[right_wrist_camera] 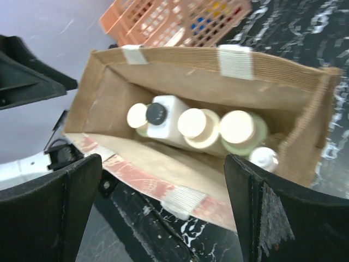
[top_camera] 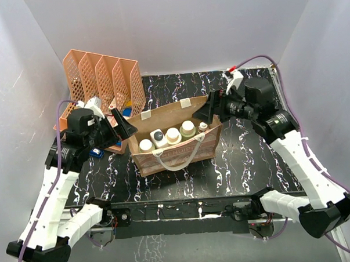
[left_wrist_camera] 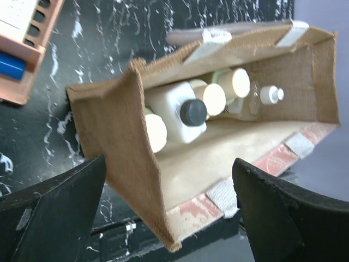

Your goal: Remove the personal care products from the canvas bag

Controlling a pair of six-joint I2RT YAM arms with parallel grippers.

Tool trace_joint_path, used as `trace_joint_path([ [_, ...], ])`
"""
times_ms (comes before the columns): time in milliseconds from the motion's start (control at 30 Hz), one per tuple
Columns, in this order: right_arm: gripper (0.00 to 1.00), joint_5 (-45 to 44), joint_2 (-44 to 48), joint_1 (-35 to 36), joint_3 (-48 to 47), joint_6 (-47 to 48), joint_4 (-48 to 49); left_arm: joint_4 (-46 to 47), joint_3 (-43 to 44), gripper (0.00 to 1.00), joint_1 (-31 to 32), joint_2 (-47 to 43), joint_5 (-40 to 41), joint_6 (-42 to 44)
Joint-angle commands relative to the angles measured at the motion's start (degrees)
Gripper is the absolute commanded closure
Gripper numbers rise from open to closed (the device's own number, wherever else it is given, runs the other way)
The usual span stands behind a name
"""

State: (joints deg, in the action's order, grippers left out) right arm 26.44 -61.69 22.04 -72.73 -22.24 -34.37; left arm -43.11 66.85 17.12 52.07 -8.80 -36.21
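Observation:
The tan canvas bag (top_camera: 177, 156) stands open in the middle of the table, with white loop handles and reddish print on its front. Several bottles stand in a row inside: a cream-capped one (top_camera: 145, 145), a white one with a dark cap (top_camera: 158, 136), two cream-capped ones (top_camera: 173, 134) (top_camera: 188, 128) and a small clear one (top_camera: 202, 126). My left gripper (top_camera: 124, 128) is open and empty at the bag's left end. My right gripper (top_camera: 208, 109) is open and empty above its right end. The left wrist view shows the bag (left_wrist_camera: 122, 136) and the dark-capped bottle (left_wrist_camera: 192, 111); the right wrist view shows them too (right_wrist_camera: 180, 82) (right_wrist_camera: 156, 113).
An orange-pink mesh file rack (top_camera: 103, 76) with small boxes and blue items stands at the back left, right behind my left arm. It also shows in the left wrist view (left_wrist_camera: 22, 60) and the right wrist view (right_wrist_camera: 174, 22). White walls enclose the black marbled table (top_camera: 251, 156).

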Motion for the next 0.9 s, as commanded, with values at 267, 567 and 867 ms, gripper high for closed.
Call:
trace_joint_path([
  [267,0.02,5.1,-0.8,12.3,7.3,-4.7,12.0,3.8,-13.2,0.03,-0.6,-3.6,-23.6,-4.6],
  [567,0.02,2.0,6.4,13.4,22.7,-7.0,11.2,6.0,-24.1,0.03,-0.6,-6.8,-28.1,-4.8],
  [867,0.03,-1.7,10.4,14.3,31.2,-8.7,10.2,5.6,-33.2,0.05,-0.5,-11.4,-29.6,-5.3],
])
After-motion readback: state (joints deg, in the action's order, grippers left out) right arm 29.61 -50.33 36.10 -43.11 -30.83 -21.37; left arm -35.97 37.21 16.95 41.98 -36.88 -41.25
